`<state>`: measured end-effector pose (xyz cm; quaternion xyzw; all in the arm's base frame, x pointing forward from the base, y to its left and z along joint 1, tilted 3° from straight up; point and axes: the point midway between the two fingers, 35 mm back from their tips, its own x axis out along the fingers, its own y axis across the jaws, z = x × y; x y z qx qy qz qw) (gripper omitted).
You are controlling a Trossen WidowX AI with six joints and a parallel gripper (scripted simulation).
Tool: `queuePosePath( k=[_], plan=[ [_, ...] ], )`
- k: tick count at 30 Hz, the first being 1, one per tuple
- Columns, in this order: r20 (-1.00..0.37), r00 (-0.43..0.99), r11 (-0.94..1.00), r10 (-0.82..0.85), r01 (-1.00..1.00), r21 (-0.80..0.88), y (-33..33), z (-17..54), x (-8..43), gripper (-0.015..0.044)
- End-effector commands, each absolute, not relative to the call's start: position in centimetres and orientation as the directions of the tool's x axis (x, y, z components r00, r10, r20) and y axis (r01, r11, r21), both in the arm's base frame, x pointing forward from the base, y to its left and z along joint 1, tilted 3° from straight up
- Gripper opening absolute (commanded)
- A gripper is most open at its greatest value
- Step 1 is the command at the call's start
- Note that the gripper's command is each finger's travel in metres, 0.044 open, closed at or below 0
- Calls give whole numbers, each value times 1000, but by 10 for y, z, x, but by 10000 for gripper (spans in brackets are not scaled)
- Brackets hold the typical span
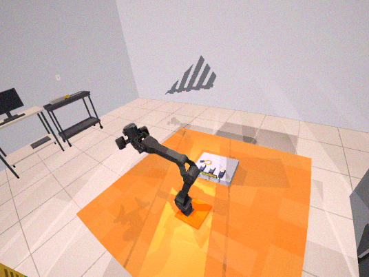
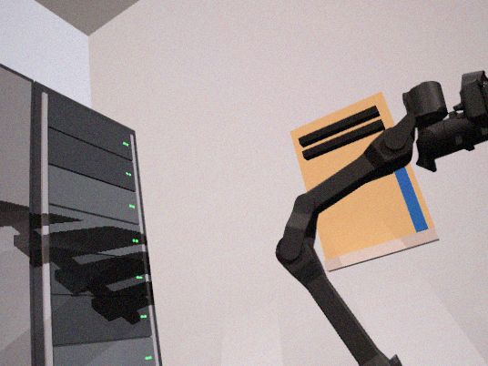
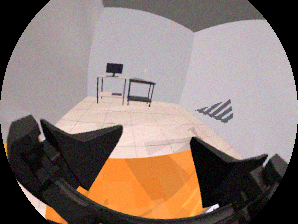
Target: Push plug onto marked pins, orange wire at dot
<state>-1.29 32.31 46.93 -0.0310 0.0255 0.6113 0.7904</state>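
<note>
Gripper (image 1: 125,138) (image 3: 157,135) — wide, holding nothing, raised well apart from the white holder (image 1: 233,171). Plug: apparently at the end of the yellow lead (image 1: 208,162), on the holder; too small to confirm. Seemingly outstanding: pick-up, turning, pushing on, release.

1 arm (image 1: 165,151) (image 2: 337,187); 1 monitor (image 1: 11,100) (image 3: 114,68)

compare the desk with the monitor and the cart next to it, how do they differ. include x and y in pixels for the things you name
The desk (image 1: 32,113) (image 3: 111,77) has a pale top, while the cart (image 1: 69,100) (image 3: 142,81) has a dark one. The desk carries a monitor (image 1: 9,100) (image 3: 114,68); the cart carries low, flat items, one of them yellow. The cart has a dark lower shelf, the desk a pale one. Both stand on thin dark legs.
</note>
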Motion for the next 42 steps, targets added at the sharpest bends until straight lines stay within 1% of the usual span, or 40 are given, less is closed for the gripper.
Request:
queuePosePath(
  k=[1, 11, 20, 28, 42],
  plan=[
    [-78, 252, 252, 964, -968, -18, 323, 469, -12, 374],
    [-73, 304, 304, 950, -953, -14, 324, 465, 9, 115],
    [-66, 402, 403, 913, -915, -5, 321, 455, 49, 115],
    [-64, 445, 446, 893, -895, 3, 318, 451, 67, 115],
    [-49, 580, 581, 813, -814, 8, 301, 436, 128, 115]
  ],
)
